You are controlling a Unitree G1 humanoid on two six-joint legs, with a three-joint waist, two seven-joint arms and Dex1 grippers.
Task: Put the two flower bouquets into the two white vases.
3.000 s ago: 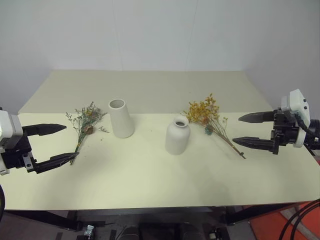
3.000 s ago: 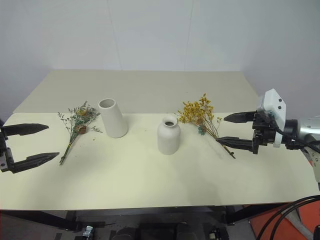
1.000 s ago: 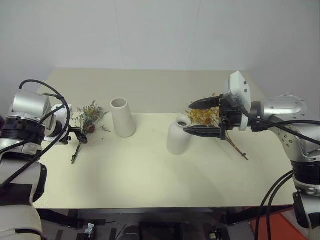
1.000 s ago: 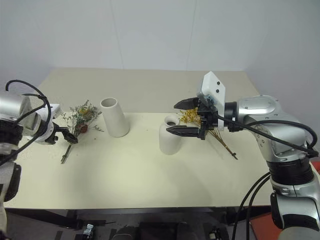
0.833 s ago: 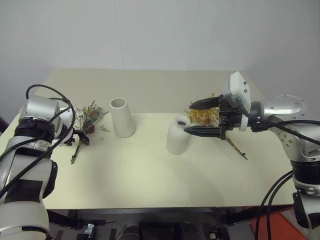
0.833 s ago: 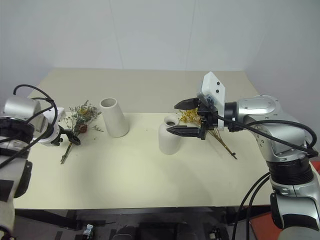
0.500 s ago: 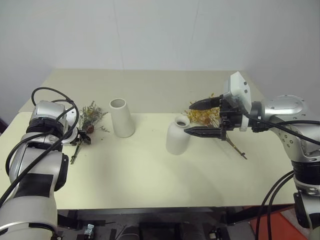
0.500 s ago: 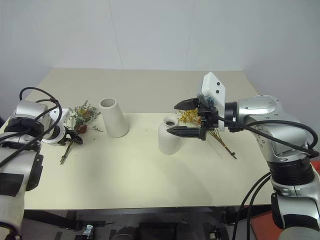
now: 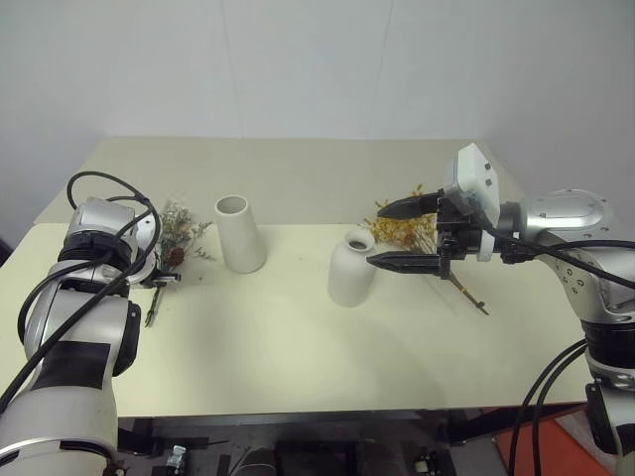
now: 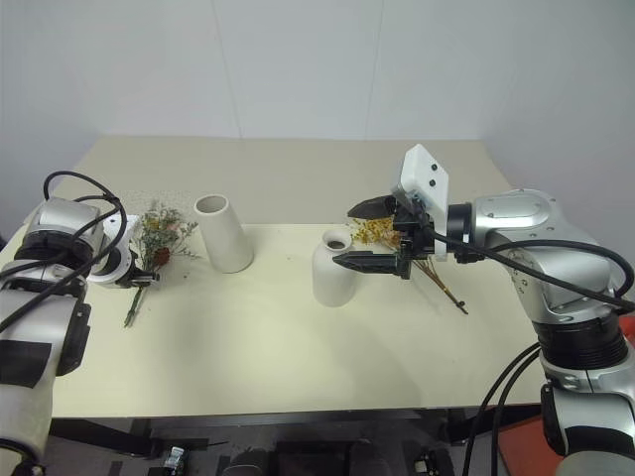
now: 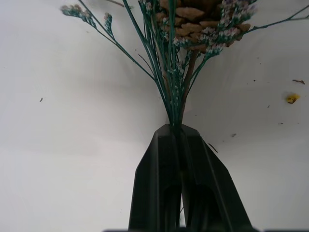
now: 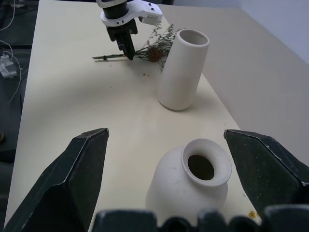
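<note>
My left gripper (image 11: 179, 137) is clamped tight on the thin green stems of the grey-green bouquet (image 9: 171, 241), black fingers (image 11: 157, 188) pressed together with the stalks pinched between their tips. This bunch is wispy and dry: fine wiry sprigs with tiny pale buds, fanning around a scaly brown cone head. It lies at the table's (image 9: 298, 347) left side, long axis running from its stem end about mid-table up to its head, which points toward the back and slightly toward the tapered vase (image 9: 240, 234).

That vase is a plain matte white cylinder, wider at the foot, wide-mouthed and upright, just right of the bunch. Further right stands the rounded bottle vase (image 9: 351, 268), also matte white, with a short narrow neck.

My right gripper (image 9: 389, 235) hangs wide apart above the bottle vase, holding nothing, fingers pointing left. Behind it lies the yellow-orange bouquet (image 9: 408, 227), crumbly bright clusters on long brown stems; its heads point toward the bottle vase and its stems (image 9: 466, 294) trail off to the right and front. The tabletop is smooth, pale cream.
</note>
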